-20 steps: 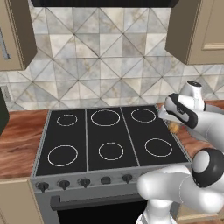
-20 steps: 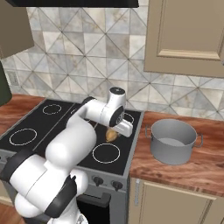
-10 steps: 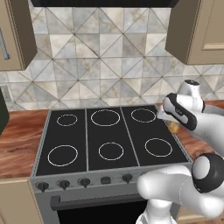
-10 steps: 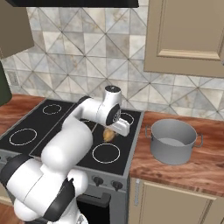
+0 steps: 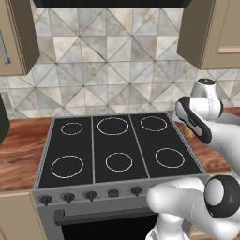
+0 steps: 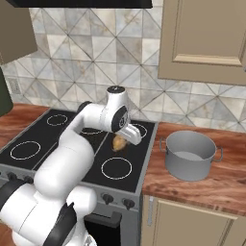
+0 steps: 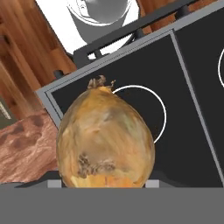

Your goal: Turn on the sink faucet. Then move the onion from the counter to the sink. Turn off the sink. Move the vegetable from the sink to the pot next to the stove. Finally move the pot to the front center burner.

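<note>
Far left, a strip of wooden counter (image 5: 21, 150) runs up to the stove (image 5: 117, 150), a black glass top with six ringed burners and a row of knobs (image 5: 89, 195) along its front edge. Tiled wall (image 5: 108, 65) stands behind it, with cupboards (image 6: 206, 38) overhead on either side.

Over the right part of the stove, the white arm bends across from the base and carries the onion (image 6: 118, 142) in the air above the black glass, close to the stove's right edge. The gripper (image 6: 122, 140) is clamped on the onion, one finger on either side. In the hand view the onion (image 7: 105, 140) looms large and golden brown, its dry tuft pointing away from the camera, with a ringed burner (image 7: 148, 113) and the stove's corner beneath it; the grey fingers show along the bottom, on either side of the bulb. In the left base view just a sliver of the onion (image 5: 189, 133) peeks out past the arm's wrist, at the stove's right edge.

Further right, the grey pot (image 6: 190, 154) sits on the wooden counter (image 6: 226, 182) just beside the stove, upright, two small handles at its rim, well apart from the onion.
</note>
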You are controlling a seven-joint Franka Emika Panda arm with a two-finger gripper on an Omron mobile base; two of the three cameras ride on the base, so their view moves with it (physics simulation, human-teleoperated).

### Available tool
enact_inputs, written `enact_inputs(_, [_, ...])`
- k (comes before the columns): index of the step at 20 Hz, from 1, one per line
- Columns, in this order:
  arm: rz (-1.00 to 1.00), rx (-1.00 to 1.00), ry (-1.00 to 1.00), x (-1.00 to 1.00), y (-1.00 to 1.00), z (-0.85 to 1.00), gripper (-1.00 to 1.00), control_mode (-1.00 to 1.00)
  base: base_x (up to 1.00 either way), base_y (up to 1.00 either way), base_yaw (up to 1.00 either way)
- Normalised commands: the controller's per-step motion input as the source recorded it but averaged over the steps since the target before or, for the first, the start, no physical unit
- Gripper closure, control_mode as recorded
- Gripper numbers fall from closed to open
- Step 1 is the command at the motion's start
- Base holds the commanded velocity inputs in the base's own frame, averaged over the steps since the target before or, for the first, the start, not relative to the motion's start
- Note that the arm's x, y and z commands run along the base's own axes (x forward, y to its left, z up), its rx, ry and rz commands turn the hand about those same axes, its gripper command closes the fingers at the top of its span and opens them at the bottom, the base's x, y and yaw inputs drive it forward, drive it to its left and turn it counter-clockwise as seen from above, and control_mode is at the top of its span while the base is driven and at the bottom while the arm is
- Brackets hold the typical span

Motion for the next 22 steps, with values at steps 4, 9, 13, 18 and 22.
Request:
enact_inputs(4, [-0.17, -0.01, 0.0, -0.04, -0.5, 0.4, 1.0, -1.0, 0.0, 0.0, 0.0])
enact_inputs(9, [-0.13, 0.0, -0.04, -0.02, -0.57, 0.26, 1.0, -1.0, 0.0, 0.0, 0.0])
enact_inputs(13, [-0.08, 0.0, -0.06, -0.09, -0.74, 0.12, 1.0, -1.0, 0.0, 0.0, 0.0])
enact_inputs(18, [-0.04, 0.0, -0.06, -0.1, -0.81, 0.0, 1.0, -1.0, 0.0, 0.0, 0.0])
enact_inputs(22, [-0.02, 0.05, -0.04, -0.04, -0.78, -0.07, 1.0, -1.0, 0.0, 0.0, 0.0])
